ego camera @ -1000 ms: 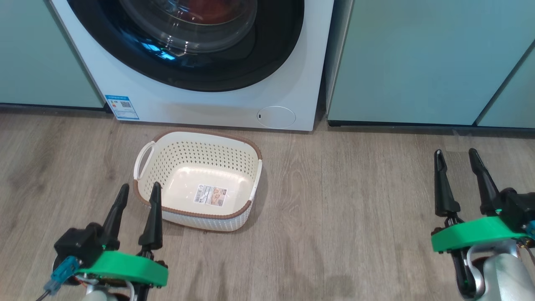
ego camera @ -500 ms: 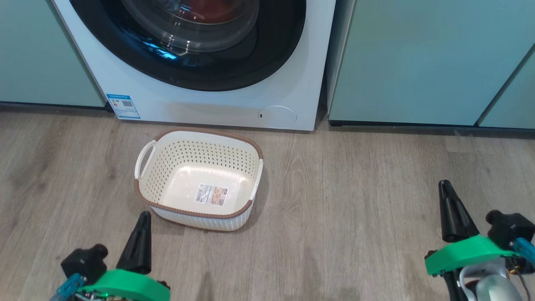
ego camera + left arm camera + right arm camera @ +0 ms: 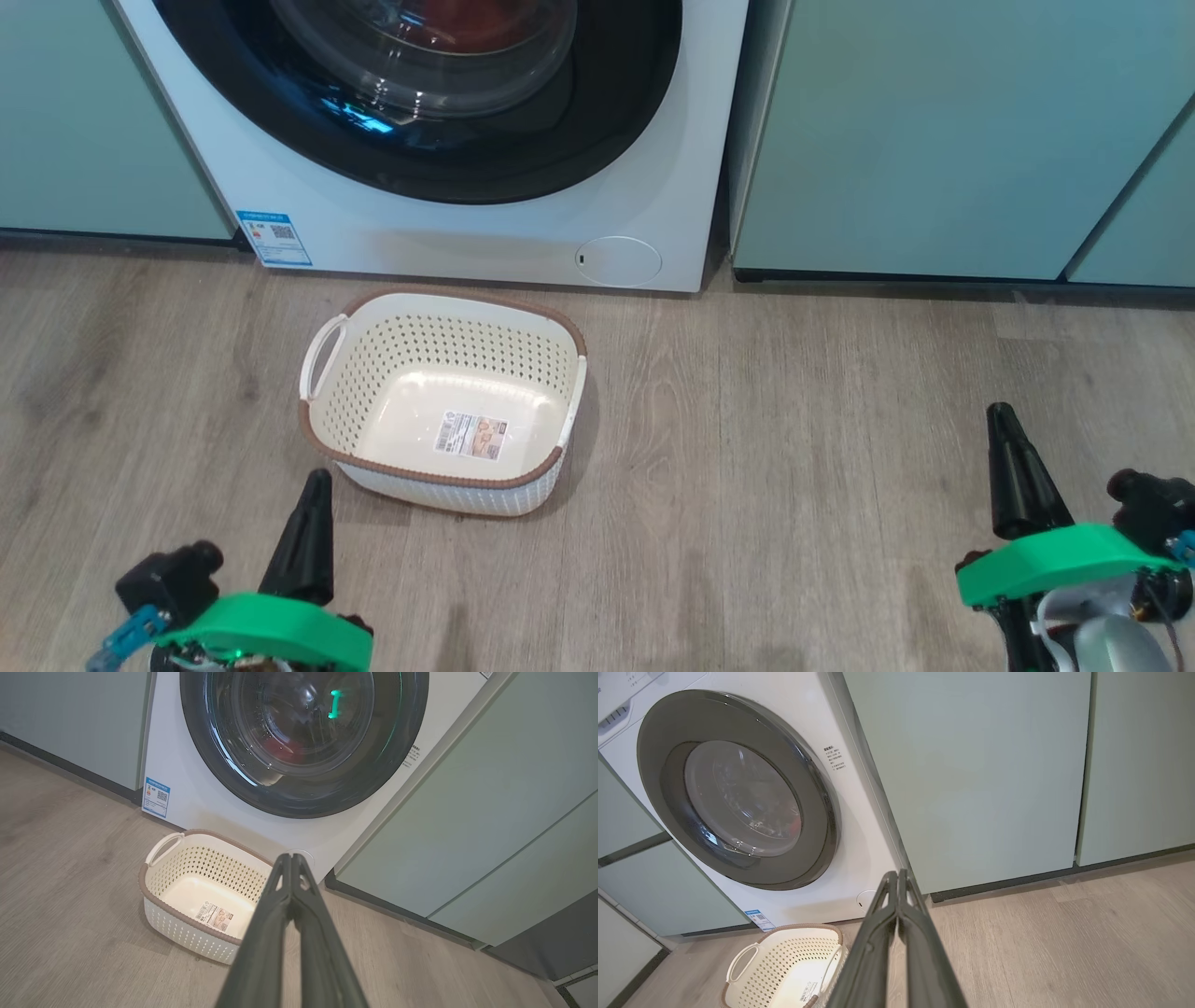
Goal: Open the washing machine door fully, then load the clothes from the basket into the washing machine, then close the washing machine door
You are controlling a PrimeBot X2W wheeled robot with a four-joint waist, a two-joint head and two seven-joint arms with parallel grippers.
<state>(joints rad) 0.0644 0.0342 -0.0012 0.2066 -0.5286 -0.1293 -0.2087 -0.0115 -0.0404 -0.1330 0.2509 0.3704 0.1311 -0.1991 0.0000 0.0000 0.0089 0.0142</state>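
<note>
Faces the white washing machine (image 3: 467, 245) between pale green cabinets (image 3: 934, 140), with the washing machine door (image 3: 523, 163) shut flush against its front. Shows red clothes (image 3: 285, 750) behind the domed glass, inside the drum. Has the basket (image 3: 439, 478) standing on the wooden floor (image 3: 794, 467) just in front of the machine, below the door, a label sticker (image 3: 471, 436) on its bare bottom. Holds the left gripper (image 3: 316, 490) low by the basket's near left corner and the right gripper (image 3: 1001, 418) well off to the right, each pair of fingers pressed together on nothing.
</note>
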